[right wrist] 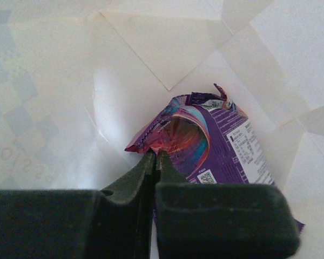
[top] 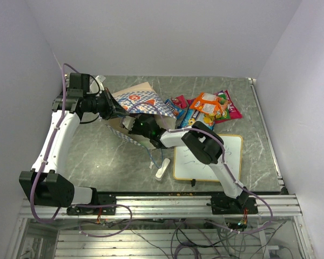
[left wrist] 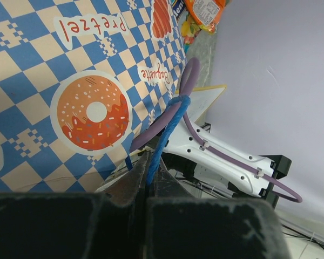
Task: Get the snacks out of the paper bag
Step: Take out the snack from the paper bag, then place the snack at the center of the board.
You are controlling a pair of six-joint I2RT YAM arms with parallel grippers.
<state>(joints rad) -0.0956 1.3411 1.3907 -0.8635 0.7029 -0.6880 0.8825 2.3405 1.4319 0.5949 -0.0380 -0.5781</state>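
Right claw (right wrist: 155,157) closed, apparently nipping purple packet (right wrist: 221,145) by its 9 o'clock corner, deep inside paper bag (right wrist: 124,65); packet long axis 11-to-5 o'clock. Left claw (left wrist: 148,175) clamped on blue cord handle (left wrist: 170,121). Withdraw toward 6 o'clock.

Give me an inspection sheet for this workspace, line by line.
Surface: grey marbled table.
Job's things: paper bag tipped on its side; snacks piled beside it; purple packet inside the bag.
Clutter: whiteboard, white eraser.
Claws: left claw shut on blue cord handle; right claw shut on the purple packet's edge.
Cables: purple cables along both arms.
Surroundings: white walls.
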